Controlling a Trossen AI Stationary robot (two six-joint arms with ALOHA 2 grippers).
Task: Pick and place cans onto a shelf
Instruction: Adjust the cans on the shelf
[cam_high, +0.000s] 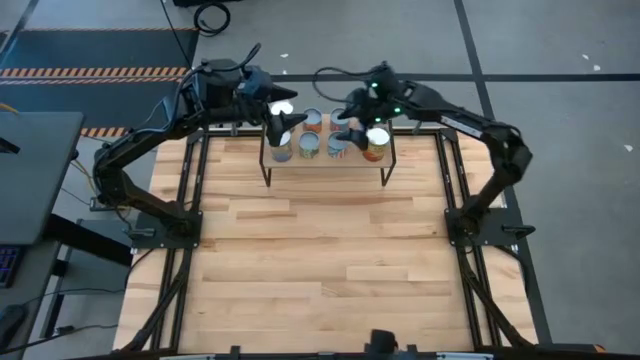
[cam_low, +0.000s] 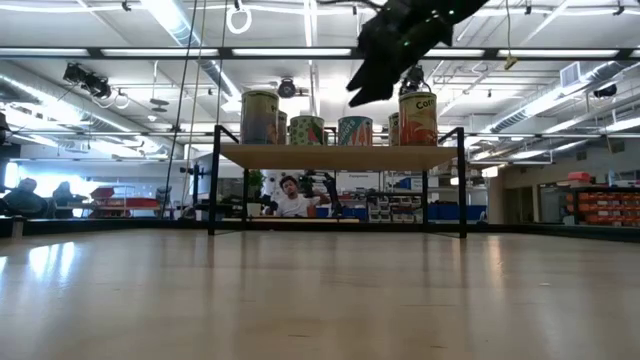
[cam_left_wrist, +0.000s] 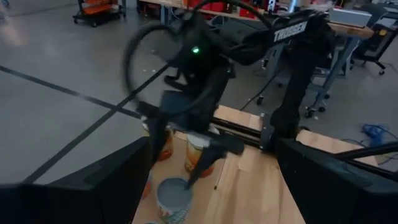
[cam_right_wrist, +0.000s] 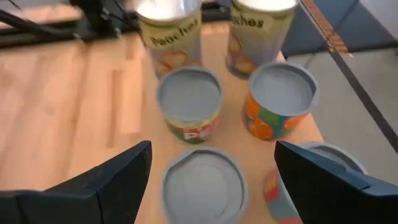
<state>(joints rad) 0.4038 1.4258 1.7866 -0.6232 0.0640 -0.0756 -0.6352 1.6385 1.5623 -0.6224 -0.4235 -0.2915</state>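
Your right gripper (cam_high: 352, 133) hangs over the shelf (cam_high: 325, 165) with fingers spread wide and holding nothing. Directly beneath it, between the fingers in its wrist view, stands an upright can (cam_right_wrist: 202, 182), axis vertical, so a straight descent would straddle it. Beyond that one, more cans (cam_right_wrist: 189, 102) crowd close (little room for the fingers). Your left gripper (cam_high: 288, 120) hovers at the shelf's other end, also open and empty.
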